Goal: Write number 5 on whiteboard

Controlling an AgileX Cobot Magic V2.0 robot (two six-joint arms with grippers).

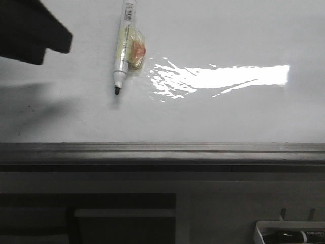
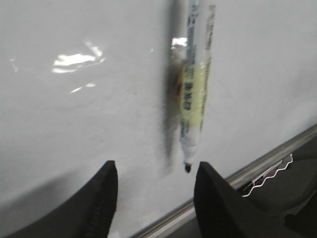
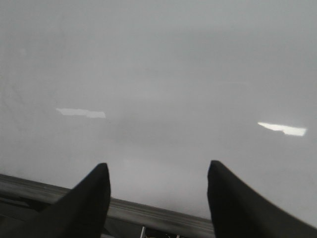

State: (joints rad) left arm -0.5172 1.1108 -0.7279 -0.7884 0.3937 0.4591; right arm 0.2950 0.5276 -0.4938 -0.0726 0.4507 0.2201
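Note:
The whiteboard point(image 1: 228, 117) lies flat, glossy white, with no number 5 visible on it in any view. A white marker point(image 1: 123, 48), wrapped in yellowish tape with an orange patch, lies on the board with its bare black tip toward the grey rail point(image 1: 162, 148). In the left wrist view my left gripper point(image 2: 156, 166) is open and empty. The marker point(image 2: 194, 94) lies just beyond the jaws, its tip near one finger. My right gripper point(image 3: 158, 164) is open and empty over blank board point(image 3: 158, 74) near the rail point(image 3: 148, 213).
A dark part of an arm point(image 1: 30, 30) hangs over the board's far left corner. Strong glare point(image 1: 223, 76) lies right of the marker. A white tray point(image 1: 292, 234) holding another marker sits below the rail at the right.

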